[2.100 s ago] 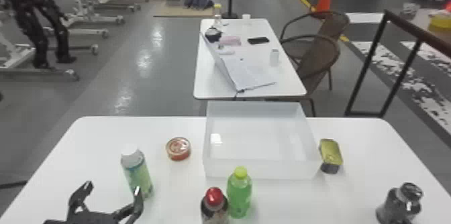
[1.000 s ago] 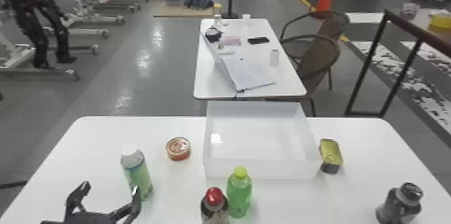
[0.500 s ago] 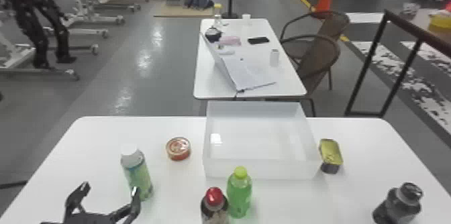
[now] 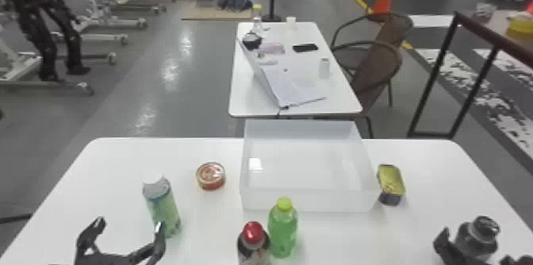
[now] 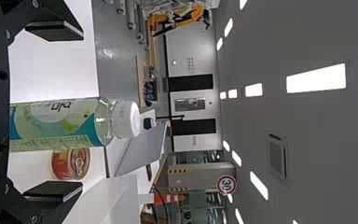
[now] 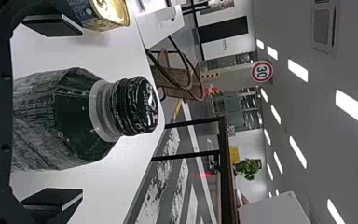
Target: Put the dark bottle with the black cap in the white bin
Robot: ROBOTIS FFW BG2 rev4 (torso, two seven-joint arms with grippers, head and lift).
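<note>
Well, dark bottle (image 6: 70, 121) upright, pale neck ring (image 6: 101, 112), glossy black cap (image 6: 137, 105); right pincer (image 4: 476, 249), left pincer (image 4: 129, 224) both open.

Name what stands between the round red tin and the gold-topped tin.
The white bin sits between the round red tin and the gold-topped tin, as the head view shows.

White tabletop (image 4: 119, 161) in foreground, far corners rounded. Beyond: glossy grey floor (image 4: 198, 85); narrower white table (image 4: 337, 97), brown armchairs (image 4: 376, 81) at right; orange traffic cone (image 4: 382, 0) farther back. Left wrist view: pale wall (image 5: 189, 44), round red-rimmed sign (image 5: 227, 185), grey ceiling (image 5: 326, 140), bright rectangular lights (image 5: 316, 78).
</note>
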